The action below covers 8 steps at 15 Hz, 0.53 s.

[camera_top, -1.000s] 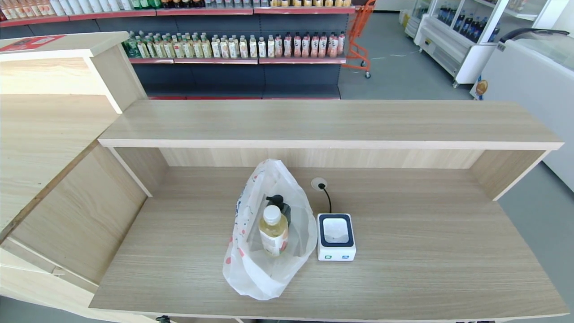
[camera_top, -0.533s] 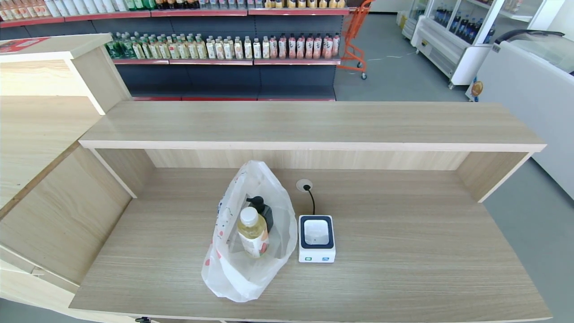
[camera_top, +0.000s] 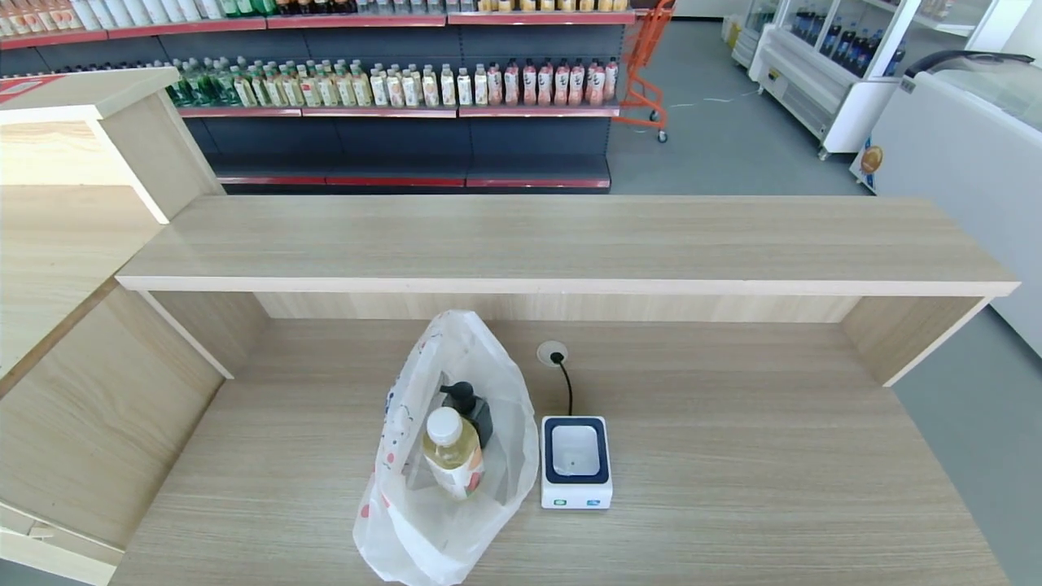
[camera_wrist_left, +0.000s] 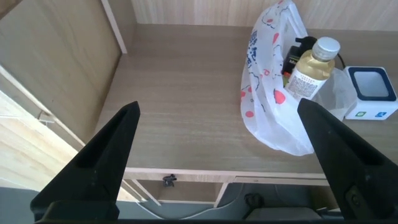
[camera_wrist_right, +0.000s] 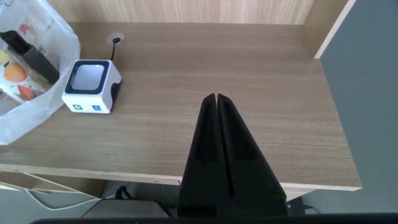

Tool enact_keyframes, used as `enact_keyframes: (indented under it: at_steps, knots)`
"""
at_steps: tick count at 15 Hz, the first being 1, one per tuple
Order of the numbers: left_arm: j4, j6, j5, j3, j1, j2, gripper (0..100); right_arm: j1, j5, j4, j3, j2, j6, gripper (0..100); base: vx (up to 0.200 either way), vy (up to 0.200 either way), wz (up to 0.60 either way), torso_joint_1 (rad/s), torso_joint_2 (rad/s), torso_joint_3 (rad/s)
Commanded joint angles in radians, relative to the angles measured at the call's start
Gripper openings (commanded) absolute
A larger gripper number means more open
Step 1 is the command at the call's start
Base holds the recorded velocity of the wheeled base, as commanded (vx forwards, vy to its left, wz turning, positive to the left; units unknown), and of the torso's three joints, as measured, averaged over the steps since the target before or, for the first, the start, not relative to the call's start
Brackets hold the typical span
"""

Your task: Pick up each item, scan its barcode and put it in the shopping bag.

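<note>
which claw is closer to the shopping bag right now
Left, likely. The left claw, open, has the shopping bag just ahead; the right claw, shut, sits farther off, with the scanner between it and the bag.

The scanner (camera_top: pixel 575 462) sits on the lower counter (camera_top: pixel 773 456). Just to its left stands the shopping bag (camera_top: pixel 407 521), with a bottle (camera_top: pixel 452 464) upright inside it and a pump bottle (camera_top: pixel 470 407) right behind that. Behind the scanner, its cable (camera_top: pixel 567 391) runs back to a hole (camera_top: pixel 552 353) in the counter. Farther behind is the raised ledge (camera_top: pixel 570 240), then shelves of drinks (camera_top: pixel 391 85).
</note>
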<state>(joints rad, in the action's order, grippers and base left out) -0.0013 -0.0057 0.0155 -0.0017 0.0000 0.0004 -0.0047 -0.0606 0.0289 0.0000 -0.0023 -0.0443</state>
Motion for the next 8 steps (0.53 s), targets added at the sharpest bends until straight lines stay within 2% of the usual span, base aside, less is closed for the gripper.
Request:
enact_keyframes:
  at_steps: [1,8]
  knots:
    - [0.0,0.0,0.0,0.0,0.0,0.0,100,0.0,-0.001,0.0,0.0,0.002,0.0,0,0.0,0.0,0.0,0.0,0.0,0.0]
    - [0.0,0.0,0.0,0.0,0.0,0.0,100,0.0,-0.001,0.0,0.0,0.002,0.0,0,0.0,0.0,0.0,0.0,0.0,0.0]
